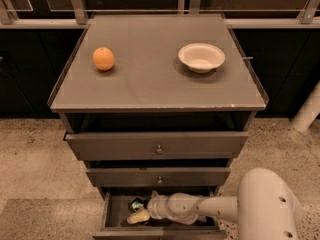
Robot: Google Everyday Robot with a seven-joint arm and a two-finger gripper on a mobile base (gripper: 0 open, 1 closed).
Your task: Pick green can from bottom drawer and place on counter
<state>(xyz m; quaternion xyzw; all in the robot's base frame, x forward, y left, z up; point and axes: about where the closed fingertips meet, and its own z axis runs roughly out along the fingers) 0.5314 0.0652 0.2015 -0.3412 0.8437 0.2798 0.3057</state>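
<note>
The bottom drawer (pixel 111 215) stands pulled out at the foot of the cabinet. The green can (pixel 136 203) lies inside it at the left, dark with silvery marks. My gripper (pixel 139 214) reaches into the drawer from the right on a white arm, its pale fingers (pixel 138 217) right beside and just in front of the can. The counter (pixel 150 79) is the flat grey-brown top above.
An orange (pixel 103 58) sits at the counter's left and a white bowl (pixel 201 57) at its right. Two wider drawers with round knobs (pixel 159 149) are partly open above the bottom one. My arm's white shoulder (pixel 267 204) fills the lower right.
</note>
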